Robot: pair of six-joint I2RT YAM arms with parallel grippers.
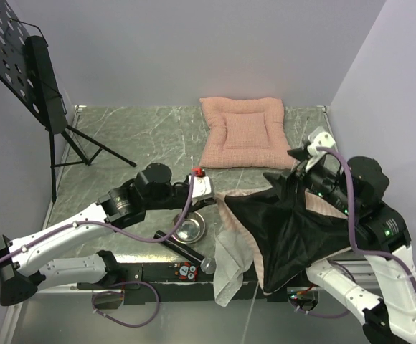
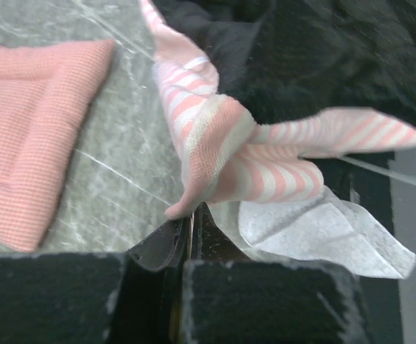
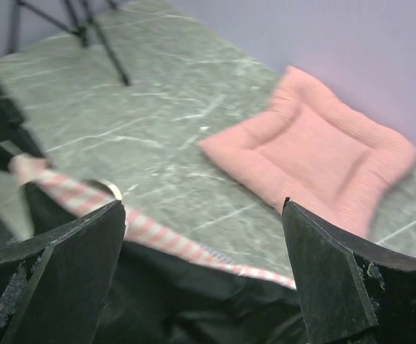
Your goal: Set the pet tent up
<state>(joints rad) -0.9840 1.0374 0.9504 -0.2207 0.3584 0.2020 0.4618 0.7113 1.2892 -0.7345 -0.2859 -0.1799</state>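
Tent (image 1: 294,222) crumpled on desk (image 1: 136,136), right side, black floor up. Left tool (image 2: 186,233) pressed together, pinching striped corner. Right tool (image 3: 202,215) spread, empty. Fabric light, limp; take hold at hem.

I am seeing a pink cushion (image 3: 315,161) lying flat on the green table (image 3: 158,107), ahead of the right gripper (image 3: 204,215). A black stand (image 3: 86,21) is standing far ahead, to its left. A metal bowl (image 1: 189,228) is sitting just behind the left gripper (image 2: 186,229).
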